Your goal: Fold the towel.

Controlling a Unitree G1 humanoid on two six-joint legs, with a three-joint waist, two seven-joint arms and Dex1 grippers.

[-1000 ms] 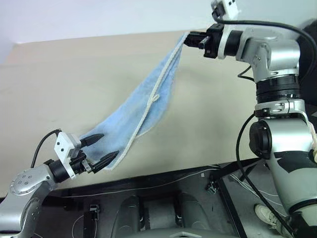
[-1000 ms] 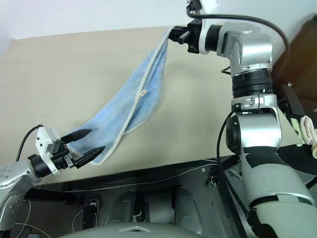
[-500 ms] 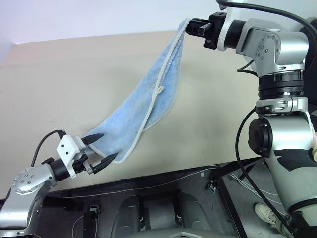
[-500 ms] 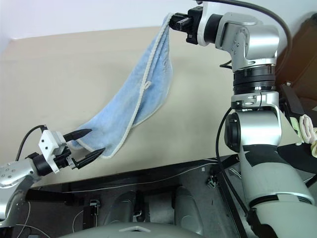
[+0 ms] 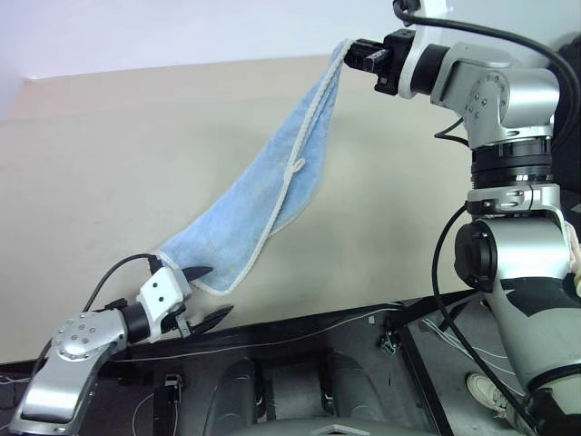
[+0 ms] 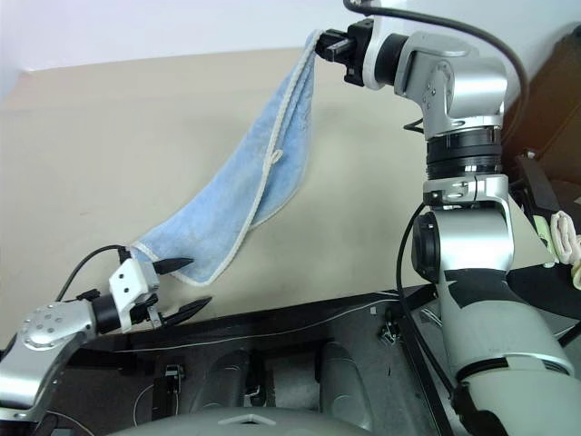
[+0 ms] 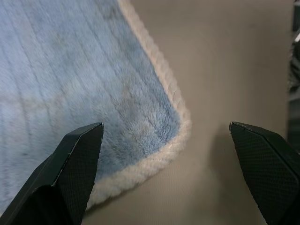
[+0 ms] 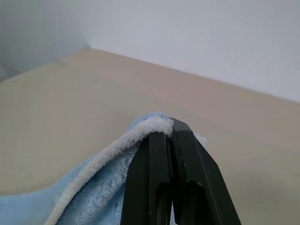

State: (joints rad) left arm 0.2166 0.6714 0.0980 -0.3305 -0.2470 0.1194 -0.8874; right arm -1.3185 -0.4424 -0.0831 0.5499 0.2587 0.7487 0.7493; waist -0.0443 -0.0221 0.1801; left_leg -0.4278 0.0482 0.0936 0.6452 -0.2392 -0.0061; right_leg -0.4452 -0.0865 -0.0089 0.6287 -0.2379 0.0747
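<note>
Beige table [image 5: 109, 163] under a pale wall [image 5: 163, 32]; black frame [image 5: 300, 331] and white cable [image 5: 272, 343] below.

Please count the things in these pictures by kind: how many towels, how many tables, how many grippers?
Towels: 1, the blue towel, hanging from its top corner down to the table.
Tables: 1, the beige table.
Grippers: 2, the right gripper shut on the towel's top corner and the left gripper open near its lower corner.
Total: 4

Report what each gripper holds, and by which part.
The right gripper is shut on the blue towel, pinching its raised upper corner at the white edging. The left gripper holds nothing: its fingers stand open at the towel's lower corner on the table.
</note>
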